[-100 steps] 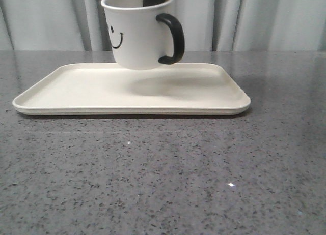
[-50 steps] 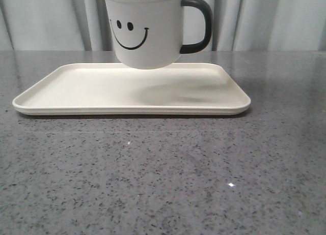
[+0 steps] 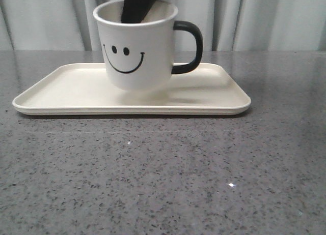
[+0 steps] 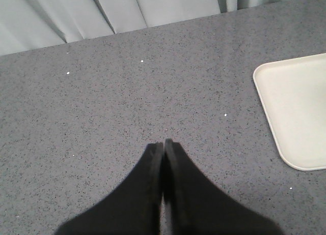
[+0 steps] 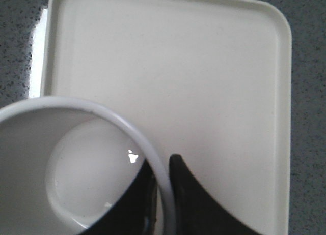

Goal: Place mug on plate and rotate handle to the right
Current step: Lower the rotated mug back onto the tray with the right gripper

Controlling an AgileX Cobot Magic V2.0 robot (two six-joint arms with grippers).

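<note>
From the front camera I see the mug [image 3: 136, 47] in the upper middle of the frame, over the plate [image 3: 66, 90], its smiley face turned toward me and the handle [image 3: 189, 47] sticking out toward the right of the picture. The mug tilts a little, and I cannot tell whether its base touches the plate or hangs just above it; a soft shadow lies on the plate just right of the base. The plate sits flat on the grey speckled table [image 3: 163, 174], spanning most of the frame's width.

My right hand [image 5: 164, 186] is nearly closed, pinching the mug's wall at the rim: in the right wrist view one dark finger is inside the cup and the other outside, with the white rim running between them at the lower centre of the picture. In the front view only a dark finger shows, dipping into the mug's mouth at the top of the frame. The same wrist view shows the plate's bare surface filling the upper and right part of the picture, and the mug's pale interior at lower left.

My left hand [image 4: 163, 146] is pressed fully together and holds nothing. It hangs over bare table at the bottom centre of its own view, well apart from the plate's corner [image 4: 293, 103] at the right edge.
</note>
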